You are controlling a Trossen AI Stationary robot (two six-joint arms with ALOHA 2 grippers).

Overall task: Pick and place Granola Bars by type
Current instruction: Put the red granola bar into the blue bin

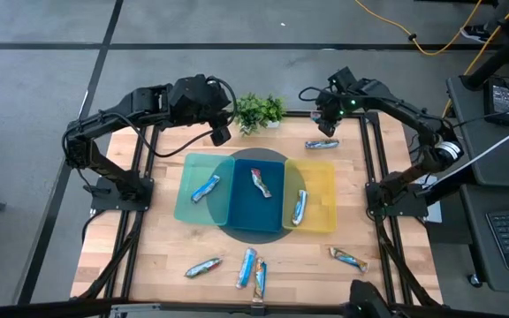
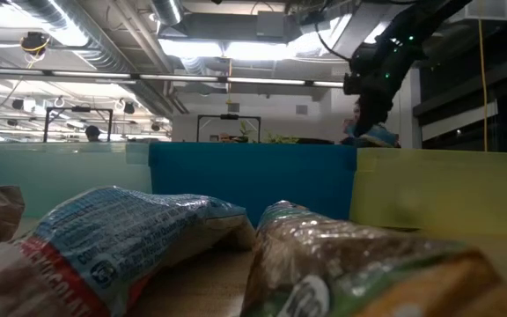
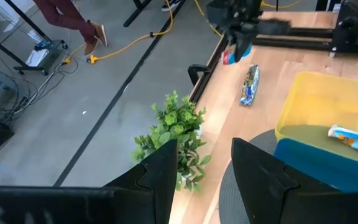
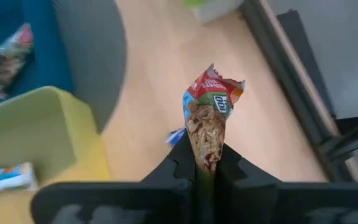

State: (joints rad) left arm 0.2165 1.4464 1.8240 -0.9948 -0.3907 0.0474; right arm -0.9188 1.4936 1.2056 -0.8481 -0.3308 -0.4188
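Closest to the low camera lie two Granola Bars on the bench's front edge: a blue-wrapped bar (image 2: 121, 242) and a brown-and-green bar (image 2: 359, 269) just beside it. Behind them stand three trays in a row: a teal tray (image 1: 200, 187), a blue tray (image 1: 256, 191) and a yellow tray (image 1: 316, 194), each with one bar inside.

The right claw (image 4: 205, 163) is pinched shut on the tail of a granola bar with a red-and-green wrapper (image 4: 209, 121), which sticks out from between the fingers. In the high view this claw (image 1: 329, 125) hangs over the bench's far right corner, above another loose bar (image 1: 322, 144) lying on the wood just beyond the yellow tray. The left claw (image 3: 204, 165) waits partly open and empty over the far edge, near the small green plant (image 1: 258, 110).

The step in hand looks like the carry: a bar is picked and lifted, not yet placed. The next move calls for choosing the tray that matches this wrapper's type, bringing the bar over it, lowering inside its walls and then letting go. Which tray takes this type cannot be told for certain. Four more bars along the front edge, including a pair (image 1: 253, 269) lying side by side, are not yet sorted.
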